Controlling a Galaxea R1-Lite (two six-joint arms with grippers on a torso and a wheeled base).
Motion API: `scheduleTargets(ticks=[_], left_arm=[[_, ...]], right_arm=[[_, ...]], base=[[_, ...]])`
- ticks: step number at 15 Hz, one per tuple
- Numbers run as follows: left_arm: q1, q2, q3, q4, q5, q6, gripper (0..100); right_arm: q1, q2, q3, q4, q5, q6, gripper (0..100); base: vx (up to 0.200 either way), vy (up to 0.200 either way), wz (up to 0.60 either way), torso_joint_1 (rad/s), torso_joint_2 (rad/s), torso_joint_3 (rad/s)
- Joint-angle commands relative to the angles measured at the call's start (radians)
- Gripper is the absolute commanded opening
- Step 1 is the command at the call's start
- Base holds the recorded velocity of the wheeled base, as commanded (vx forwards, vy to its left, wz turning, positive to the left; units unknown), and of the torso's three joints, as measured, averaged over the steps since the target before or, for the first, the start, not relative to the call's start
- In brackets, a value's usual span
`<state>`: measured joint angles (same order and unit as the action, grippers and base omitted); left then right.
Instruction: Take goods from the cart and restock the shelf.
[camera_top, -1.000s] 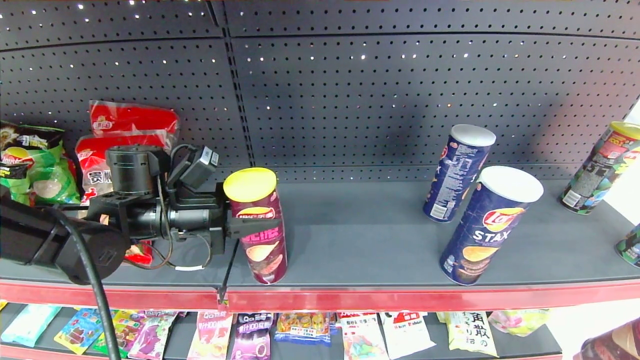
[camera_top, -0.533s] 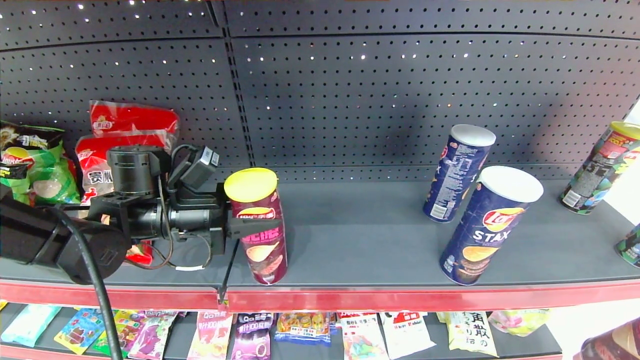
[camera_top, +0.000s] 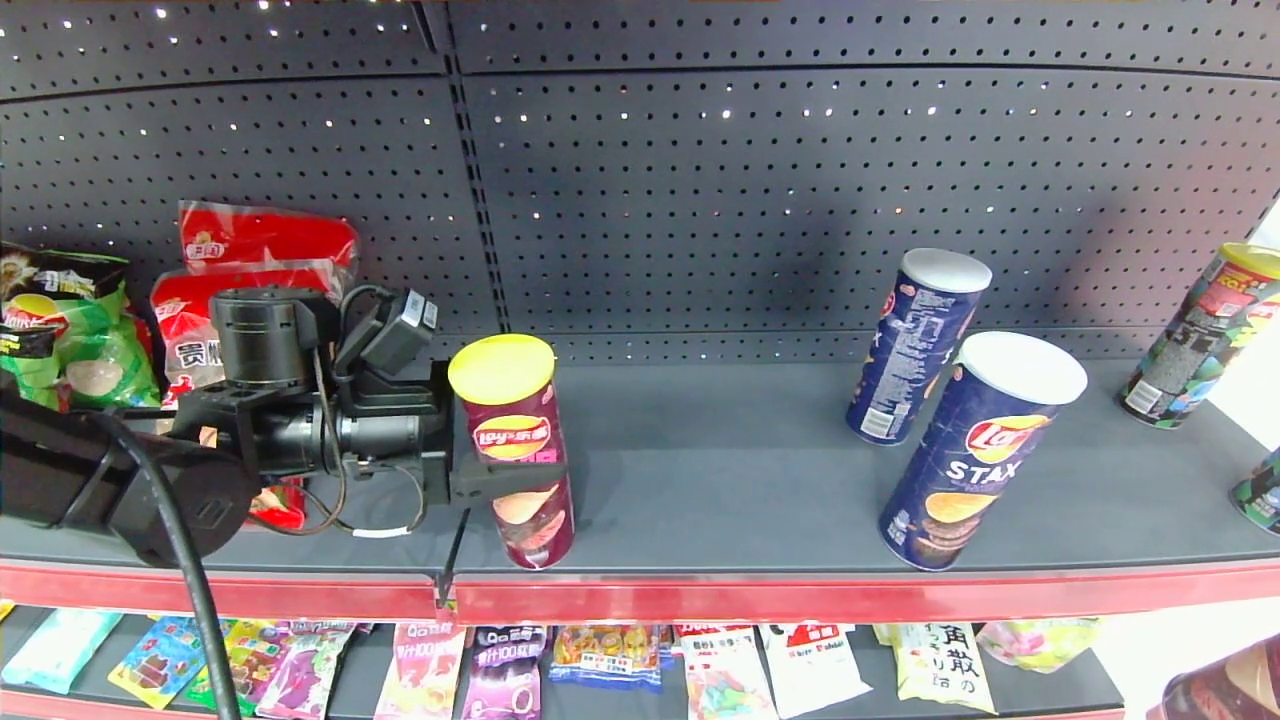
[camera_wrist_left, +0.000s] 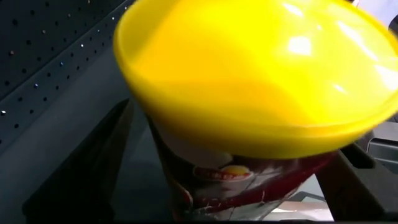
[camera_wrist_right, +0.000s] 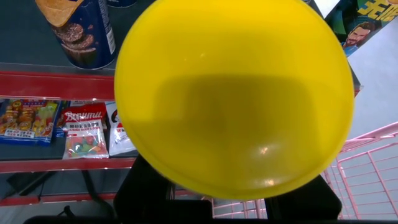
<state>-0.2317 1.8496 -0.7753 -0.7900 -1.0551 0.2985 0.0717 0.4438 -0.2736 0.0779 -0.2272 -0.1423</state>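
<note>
Left gripper (camera_top: 530, 462) at centre left of the head view, released: fingers parted to either side of the maroon can (camera_top: 512, 432), near finger across its front below the logo. Can upright on the grey shelf (camera_top: 720, 480), close to the red front edge, yellow lid on top. Blue can (camera_top: 975, 460) upright at right of centre, farther blue can (camera_top: 915, 345) just behind it, red snack bags (camera_top: 260, 240) at upper left behind the arm, packets (camera_top: 600, 655) along the bottom edge. Left wrist view: yellow lid large across the top, dark fingers (camera_wrist_left: 81, 168) low on both sides, slivers of shelf between them and the can body. Right wrist view: right gripper (camera_wrist_right: 227, 208) at bottom centre, clenched on a second can (camera_wrist_right: 230, 93), yellow lid across most of the frame; pink cart (camera_wrist_right: 373, 168) at lower right.
</note>
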Motion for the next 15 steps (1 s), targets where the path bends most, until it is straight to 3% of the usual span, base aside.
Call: scheduleTargets(ticks=[1,5,8,12,15], left_arm=[[0.0,-0.029,-0.002,0.002,0.001,-0.009,100],[0.002,-0.055,-0.027,0.0,0.001,-0.012,100],[0.003,-0.085,-0.048,0.0,0.001,-0.047,100],[0.015,-0.115,-0.067,0.002,-0.003,-0.048,100],[0.015,-0.151,-0.076,0.0,-0.003,-0.114,100]], right_arm=[[0.0,-0.001,-0.001,0.0,0.0,0.0,0],[0.0,-0.001,-0.001,0.0,0.0,0.0,0],[0.0,-0.001,-0.002,0.0,0.0,0.0,0],[-0.001,-0.014,0.002,0.0,0.0,-0.003,0],[0.0,-0.014,0.004,0.0,0.0,-0.003,0]], base=[[0.0,0.0,0.0,0.0,0.0,0.0],[0.0,0.0,0.0,0.0,0.0,0.0],[0.0,0.0,0.0,0.0,0.0,0.0],[0.0,0.0,0.0,0.0,0.0,0.0],[0.0,0.0,0.0,0.0,0.0,0.0]])
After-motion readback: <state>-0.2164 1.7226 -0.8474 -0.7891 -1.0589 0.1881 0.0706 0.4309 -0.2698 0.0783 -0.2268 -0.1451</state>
